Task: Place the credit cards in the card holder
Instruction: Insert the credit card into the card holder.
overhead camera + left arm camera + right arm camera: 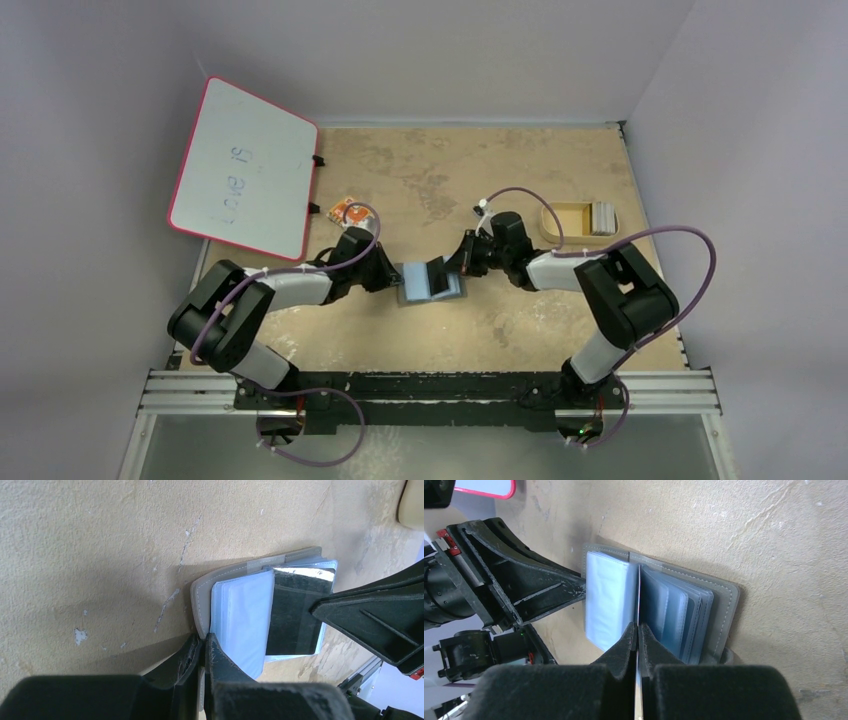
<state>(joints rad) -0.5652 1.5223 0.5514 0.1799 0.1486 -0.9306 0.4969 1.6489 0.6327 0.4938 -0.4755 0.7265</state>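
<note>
card holder lying open, mid tabletop
left pincer closed tight on the grey cover's edge; blue sleeves face up; right pincer pinches one thin card, edge-down among the sleeves.

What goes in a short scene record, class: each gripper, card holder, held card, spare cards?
left gripper: shut on grey cover edge of card holder
right gripper: shut on one card
card holder: open on table, blue sleeves showing
card: edge-on among the sleeves
spare cards: stacked in tan tray, far right
</note>
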